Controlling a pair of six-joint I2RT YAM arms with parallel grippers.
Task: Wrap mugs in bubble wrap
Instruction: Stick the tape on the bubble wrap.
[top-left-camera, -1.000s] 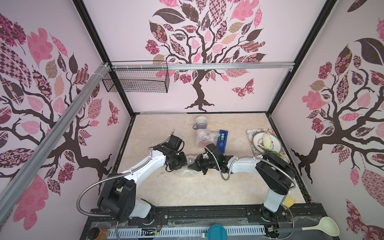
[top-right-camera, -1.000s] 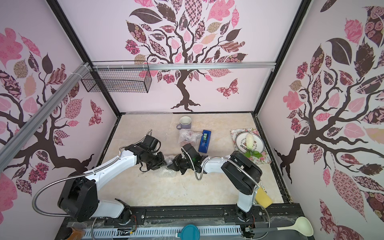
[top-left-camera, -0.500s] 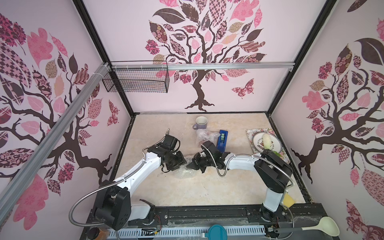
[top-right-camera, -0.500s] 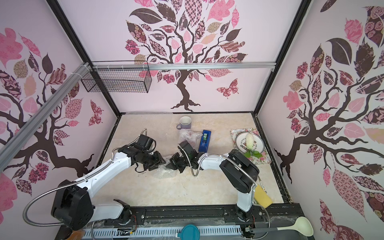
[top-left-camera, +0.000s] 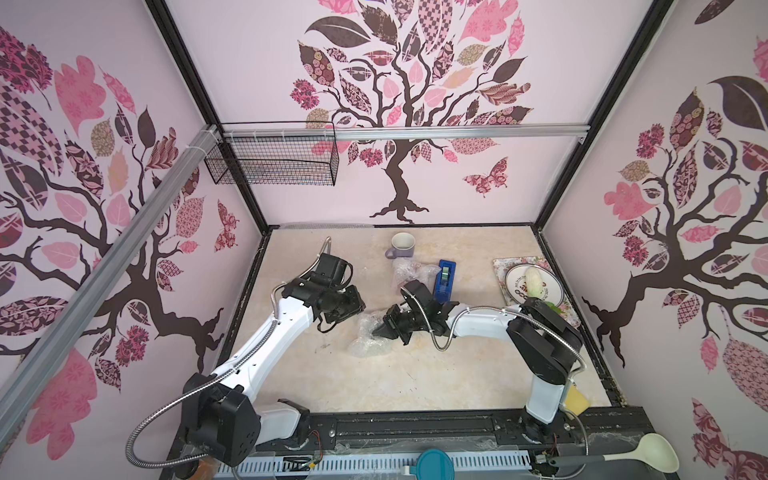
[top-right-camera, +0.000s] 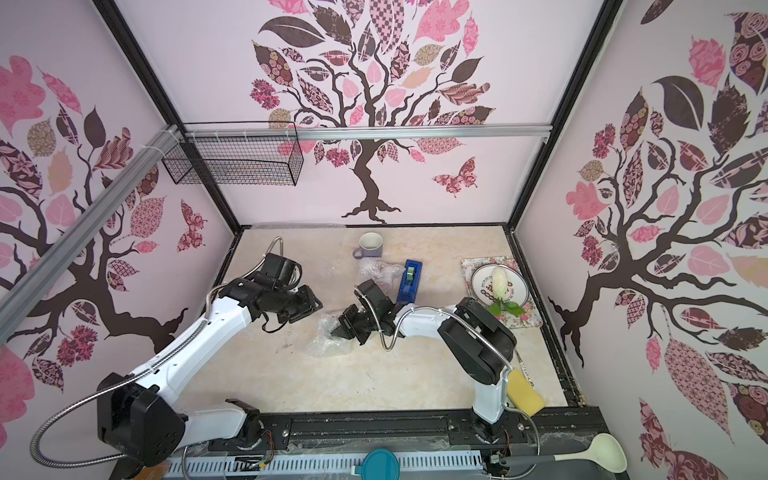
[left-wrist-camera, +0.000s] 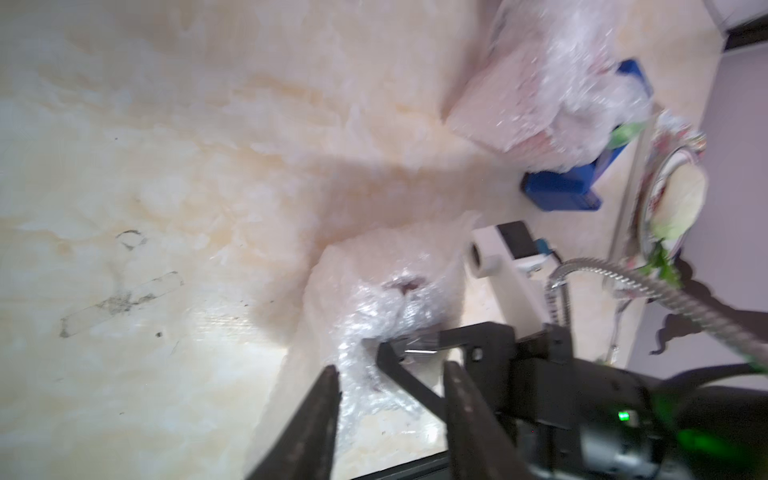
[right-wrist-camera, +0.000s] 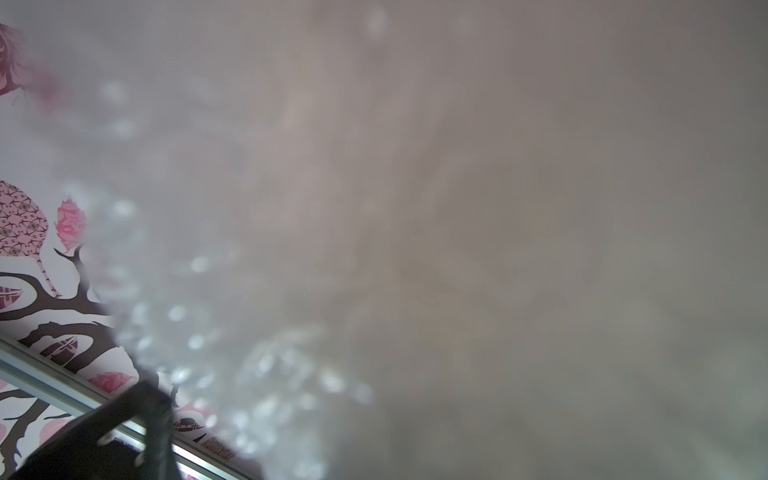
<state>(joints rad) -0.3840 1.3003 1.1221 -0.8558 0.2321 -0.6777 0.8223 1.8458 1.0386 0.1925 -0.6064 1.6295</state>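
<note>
Nearest, low over the beige table (top-left-camera: 395, 386), the right pincer (top-left-camera: 379, 329) is spread wide open at a crumpled sheet of clear bubble wrap (top-left-camera: 368, 338). The wrap lies bunched on the table right at its tip, and it fills that arm's wrist view as a pale blur. A dark reddish patch shows through the wrap in the left wrist view; what is inside cannot be told. The left pincer (left-wrist-camera: 390, 365) faces the right one across the wrap, its fingers parted and gripping nothing, tips right beside the bundle. Beyond the right pincer, behind its wrist, lies a second wrapped bundle (top-left-camera: 409, 270), with a blue tape dispenser (top-left-camera: 445, 277) just beside it. Farthest from both pincers, near the back wall, a pale lavender mug (top-left-camera: 402, 245) stands upright and unwrapped, white inside
</note>
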